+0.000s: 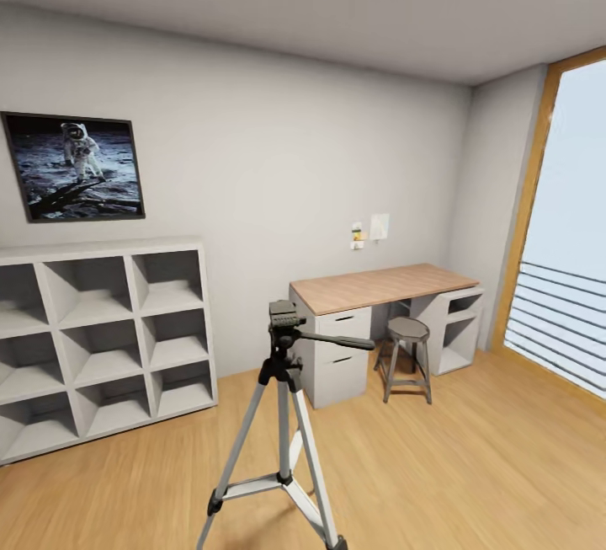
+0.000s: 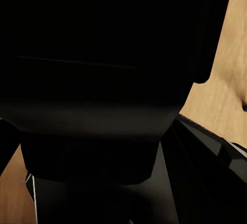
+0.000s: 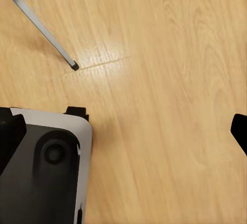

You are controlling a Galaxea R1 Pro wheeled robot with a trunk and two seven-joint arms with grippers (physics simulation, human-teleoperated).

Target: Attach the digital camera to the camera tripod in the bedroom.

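The bedroom's white wall (image 1: 278, 162) filled the head view from nine to two o'clock, and the light wood plank floor (image 1: 471, 466) spread across the lower part from seven to four o'clock. At three o'clock a tall window (image 1: 572, 230) with a wood frame and horizontal rails stood at the edge. White cube shelving (image 1: 101, 339) stood against the wall at eight o'clock, its compartments bare, with the astronaut picture (image 1: 74, 166) hanging above it at nine o'clock. A wood-topped desk (image 1: 379, 285) with white drawers sat against the wall just right of centre, and a round stool (image 1: 408, 356) stood in front of its knee space. The camera tripod (image 1: 282, 424) stood upright on the floor at six o'clock, nearest the camera, silver legs spread, its black head on top and the thin pan handle pointing toward three o'clock; no camera sat on the head. In the right wrist view one tripod leg (image 3: 43, 31) ended in a black foot resting on the planks, near a grey and black part of the robot's base (image 3: 43, 172). The left wrist view was dark with a large black mass (image 2: 103, 80) close to the lens, a strip of floor beside it. I could not tell whether either gripper's jaws were released or clenched.
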